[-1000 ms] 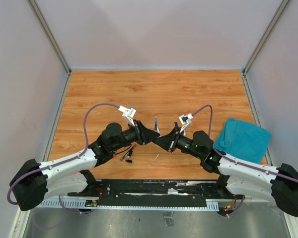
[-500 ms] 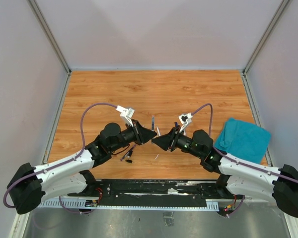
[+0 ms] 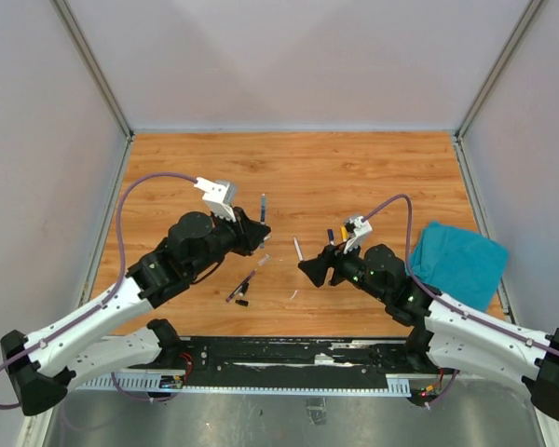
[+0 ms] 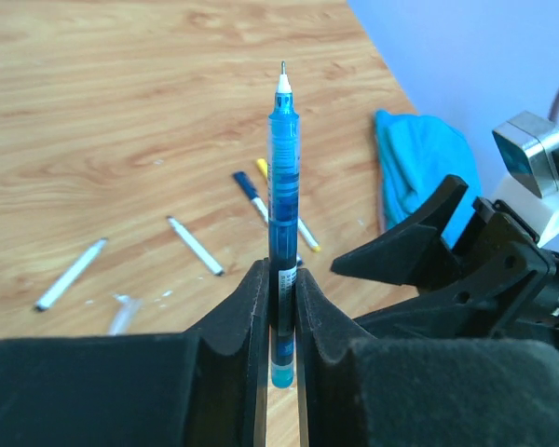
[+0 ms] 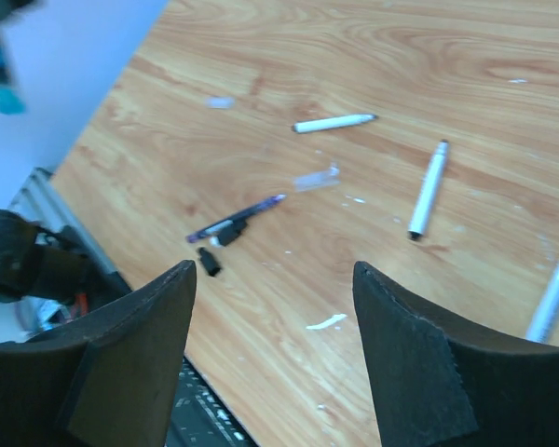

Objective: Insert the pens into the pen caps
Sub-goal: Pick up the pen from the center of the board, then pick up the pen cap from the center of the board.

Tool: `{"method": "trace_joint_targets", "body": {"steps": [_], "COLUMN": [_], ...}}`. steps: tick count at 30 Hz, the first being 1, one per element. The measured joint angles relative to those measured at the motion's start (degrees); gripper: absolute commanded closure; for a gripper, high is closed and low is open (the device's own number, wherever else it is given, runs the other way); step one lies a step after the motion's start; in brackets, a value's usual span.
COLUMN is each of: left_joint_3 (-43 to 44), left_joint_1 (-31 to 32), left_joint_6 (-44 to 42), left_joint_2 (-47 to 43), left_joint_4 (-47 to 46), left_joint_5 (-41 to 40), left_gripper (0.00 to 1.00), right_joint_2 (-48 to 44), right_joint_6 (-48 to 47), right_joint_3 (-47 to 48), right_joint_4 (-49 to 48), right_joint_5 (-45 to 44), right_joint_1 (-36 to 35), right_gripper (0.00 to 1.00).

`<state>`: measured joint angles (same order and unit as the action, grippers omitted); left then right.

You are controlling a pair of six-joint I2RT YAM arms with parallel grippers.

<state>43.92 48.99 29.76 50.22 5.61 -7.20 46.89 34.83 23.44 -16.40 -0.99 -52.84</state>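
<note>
While the top view shows the two arms drawn apart, the left claw [image 3: 252, 233] is closed on a blue pen [image 3: 262, 207] and holds it clear of the counter [image 3: 354, 168], left of centre. The left wrist view confirms the grip. Both fingers [image 4: 250, 317] clamp the lower barrel of the translucent pen. Its bare writing tip points away from the camera and carries no cap.

The right claw [image 3: 307, 269] is held well above the middle of the counter. Its jaws stand wide apart and grip nothing; the right wrist view shows only wood between the fingers [image 5: 140, 354].

Loose items on the counter:
- A dark pen [image 5: 235, 222] lies flat, with a black cap [image 5: 208, 262] near its end, apart from it and not fitted.
- A small clear piece [image 5: 315, 179] lies just beyond the dark pen.
- A white pen [image 5: 334, 122] and a second white pen [image 5: 427, 189] lie farther out, uncapped and apart from each other.
- A white scrap [image 5: 326, 322] lies nearer the claw.
- A dark-blue pen [image 4: 249, 191] and a yellow-ended pen [image 4: 308, 238] lie close together, seen behind the held pen in the left wrist view.

A teal cloth [image 3: 456, 263] lies at the right edge of the counter.
</note>
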Motion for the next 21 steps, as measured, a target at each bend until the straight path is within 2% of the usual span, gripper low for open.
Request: {"method": "trace_joint_targets", "body": {"steps": [7,14,21], "left_joint_3": [5.27,10.14,16.87], "left_joint_1": [0.0,-0.07,-1.36], "left_joint_6": [-4.46,-6.82,-9.53], "left_joint_2": [-7.52,-10.29,-11.76], "left_joint_4": [14.49,24.37,31.41], "left_joint_5": [-10.93,-20.17,-26.88], "left_gripper": [0.99,0.99,0.99], "right_joint_2": [4.13,18.62,32.26], "right_joint_6": [-4.24,-6.6,-7.78], "right_joint_3": [4.04,15.02,25.27], "right_joint_4": [6.67,9.31,8.52], "right_joint_5": [-5.35,-5.2,-3.54], "right_joint_1": [0.0,-0.04,-2.95], "right_gripper": [0.27,0.26,0.25]}}
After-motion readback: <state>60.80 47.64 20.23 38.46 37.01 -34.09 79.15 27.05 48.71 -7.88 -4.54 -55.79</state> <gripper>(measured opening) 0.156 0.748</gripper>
